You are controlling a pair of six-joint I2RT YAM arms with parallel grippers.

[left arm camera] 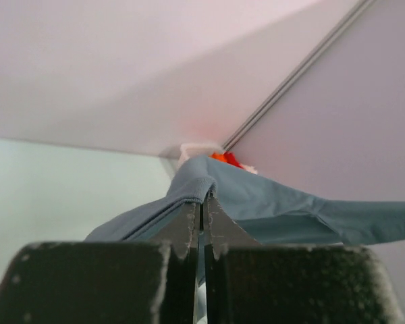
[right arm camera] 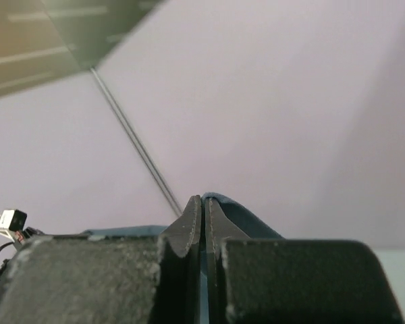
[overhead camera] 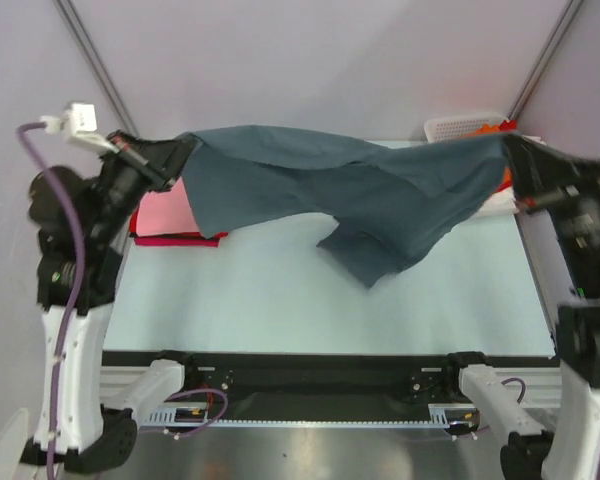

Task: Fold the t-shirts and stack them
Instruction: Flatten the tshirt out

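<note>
1 slate blue-grey tee (overhead camera: 350, 195) hangs in the air over the table (overhead camera: 280, 300), strung out like a hammock between 2 arms. The left gripper (overhead camera: 180, 155) has its jaws pressed together on 1 hem corner, and its wrist view shows the cloth bunched right at the tips. The right gripper (overhead camera: 510, 155) pinches the far end the same way, with a sliver of blue poking past its closed tips. 1 loose flap droops from the middle toward the table.

Looks like the spreading-out step before the fold. To do it well, both arms should probably come down at the same pace and keep the top edge taut. That way the dangling flap touches down first and gets dragged flat, not crumpled under. It should also land well apart from the folded pile (overhead camera: 170, 215) at the left.

Count-wise: 1 tee in hand and 1 pile with pink on top and red/magenta edges under it, so at least 2 layers. Then 1 white basket (overhead camera: 460, 127) at the back right with orange cloth (overhead camera: 498, 127) peeking out; how many pieces is anyone's guess.
</note>
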